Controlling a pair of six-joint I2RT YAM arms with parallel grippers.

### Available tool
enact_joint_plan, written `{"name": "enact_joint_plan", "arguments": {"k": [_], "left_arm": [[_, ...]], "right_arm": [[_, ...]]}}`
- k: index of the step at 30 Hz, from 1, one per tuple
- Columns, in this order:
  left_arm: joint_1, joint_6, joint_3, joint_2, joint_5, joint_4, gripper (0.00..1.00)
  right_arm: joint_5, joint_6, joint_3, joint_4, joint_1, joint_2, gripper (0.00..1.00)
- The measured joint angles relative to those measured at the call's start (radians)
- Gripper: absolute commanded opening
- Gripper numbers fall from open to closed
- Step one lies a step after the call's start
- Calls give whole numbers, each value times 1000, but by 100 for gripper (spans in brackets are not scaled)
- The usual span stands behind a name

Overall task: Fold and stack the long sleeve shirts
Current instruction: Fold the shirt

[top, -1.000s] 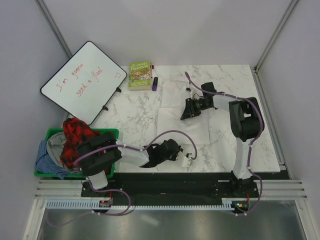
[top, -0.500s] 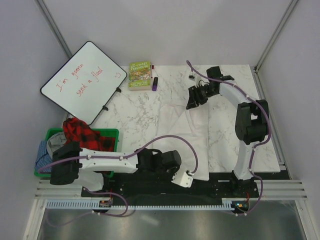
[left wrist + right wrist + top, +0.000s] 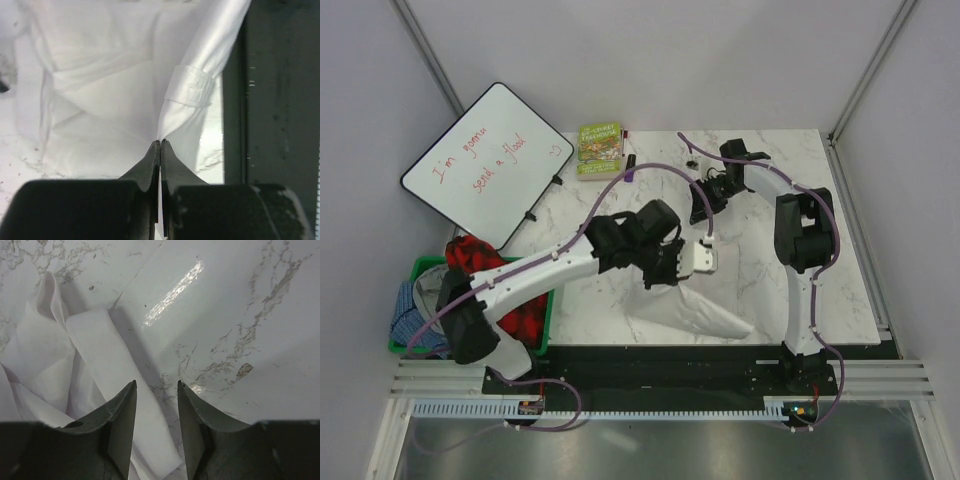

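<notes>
Showing from above the white shirt trailing toward the near edge of the table, from the left wrist the left gripper pinching its cloth, from the right wrist the right gripper spread over a fold.

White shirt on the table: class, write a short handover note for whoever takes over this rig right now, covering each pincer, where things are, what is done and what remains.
Left pincer: shut on a pinch of the shirt, drawing it up above the table.
Right pincer: open, holding nothing, over a strip of the shirt at the far side.
Shirt: bunched toward the table's near edge. More clothes sit in the green bin at left.
Done: no finished fold and no stack in view.
Left: finish folding this shirt, then stack.
</notes>
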Motion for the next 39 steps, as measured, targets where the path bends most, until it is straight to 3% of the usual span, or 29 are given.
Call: {"name": "enact_joint_plan", "arguments": {"k": [6, 11, 19, 23, 39], "left_arm": [[245, 68, 89, 211, 58, 56, 2], [331, 126, 103, 338, 61, 172, 2], [387, 165, 105, 438, 64, 327, 2], [389, 177, 85, 438, 72, 426, 2], [446, 142, 45, 428, 88, 605, 2]], "right_arm": [[-11, -38, -20, -8, 19, 22, 36], [-27, -66, -23, -19, 21, 23, 29], [-38, -101, -31, -31, 22, 35, 19], [-48, -113, -36, -37, 22, 44, 10], [-80, -136, -38, -51, 22, 53, 8]]}}
